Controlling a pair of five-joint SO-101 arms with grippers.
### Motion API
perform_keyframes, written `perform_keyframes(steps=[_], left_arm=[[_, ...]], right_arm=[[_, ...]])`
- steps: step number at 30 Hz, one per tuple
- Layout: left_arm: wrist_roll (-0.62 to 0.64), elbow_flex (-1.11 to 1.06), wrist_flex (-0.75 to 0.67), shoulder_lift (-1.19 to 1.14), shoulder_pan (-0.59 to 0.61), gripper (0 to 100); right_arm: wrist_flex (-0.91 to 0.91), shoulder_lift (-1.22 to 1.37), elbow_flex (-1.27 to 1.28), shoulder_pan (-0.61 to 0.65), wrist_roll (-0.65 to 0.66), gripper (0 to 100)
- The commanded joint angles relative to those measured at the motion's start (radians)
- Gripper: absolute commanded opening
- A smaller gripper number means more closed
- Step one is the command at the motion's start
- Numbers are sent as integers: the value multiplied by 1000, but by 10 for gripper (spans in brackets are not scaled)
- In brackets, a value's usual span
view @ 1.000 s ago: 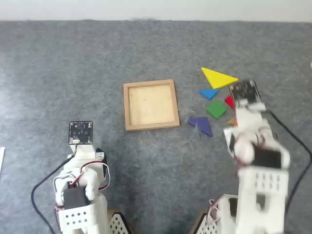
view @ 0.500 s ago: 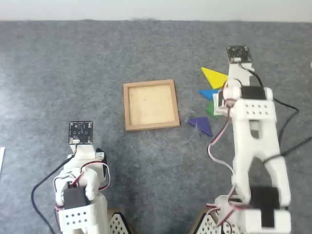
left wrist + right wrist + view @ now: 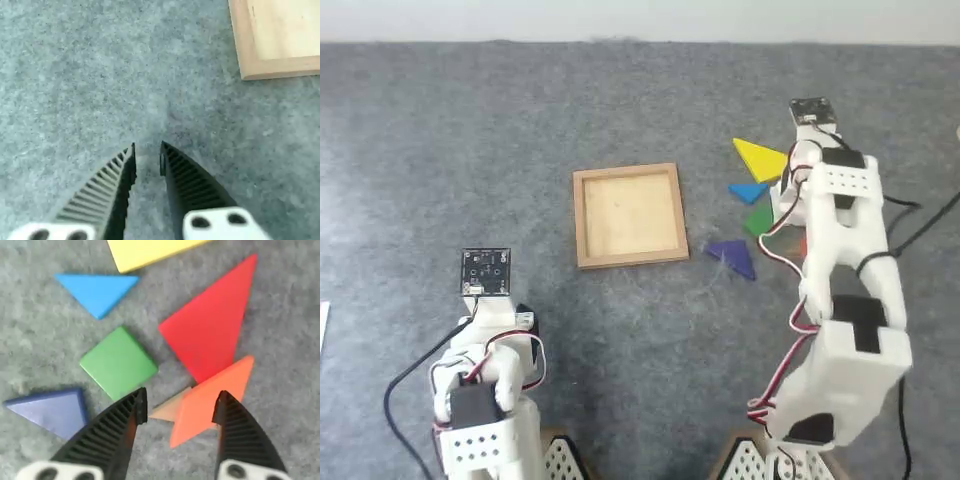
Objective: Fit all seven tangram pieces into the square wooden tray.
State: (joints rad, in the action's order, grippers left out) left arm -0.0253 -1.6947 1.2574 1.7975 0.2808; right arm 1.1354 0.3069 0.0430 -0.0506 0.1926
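We see that the right arm point(image 3: 845, 200) has stretched out since a second ago and now hangs over the pieces. The right gripper point(image 3: 182, 400) is partly open, just above the orange piece point(image 3: 210, 395). This piece lies partly on a pale piece point(image 3: 167, 411) and touches the red triangle point(image 3: 210, 325). Near them lie the green square point(image 3: 118, 362), the blue triangle point(image 3: 97, 290), the yellow triangle point(image 3: 760, 158) and the dark blue triangle point(image 3: 733, 257). The pieces have not moved. They all lie on the grey carpet point(image 3: 470, 130), beside the tray point(image 3: 628, 170). The left arm point(image 3: 485, 330) has stayed still. The left gripper point(image 3: 147, 150) hangs over the carpet near a tray corner, with a thin gap between its fingers.
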Motion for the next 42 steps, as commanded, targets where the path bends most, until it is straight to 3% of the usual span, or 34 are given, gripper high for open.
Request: perform_keyframes(steps=[1,6,16,23,42], left_arm=[[0,12,3,18,-3,81],[0,12,3,18,-3,81],[0,12,3,18,-3,81],[0,12,3,18,-3,81],[0,12,3,18,-3,81]], right_arm=[[-16,15,-83,-10,11,230],[-12,64,-133,27,5,231],[18,200,-285,39,-146,232],[38,225,-321,35,-132,303],[13,375,-431,-2,-26,303]])
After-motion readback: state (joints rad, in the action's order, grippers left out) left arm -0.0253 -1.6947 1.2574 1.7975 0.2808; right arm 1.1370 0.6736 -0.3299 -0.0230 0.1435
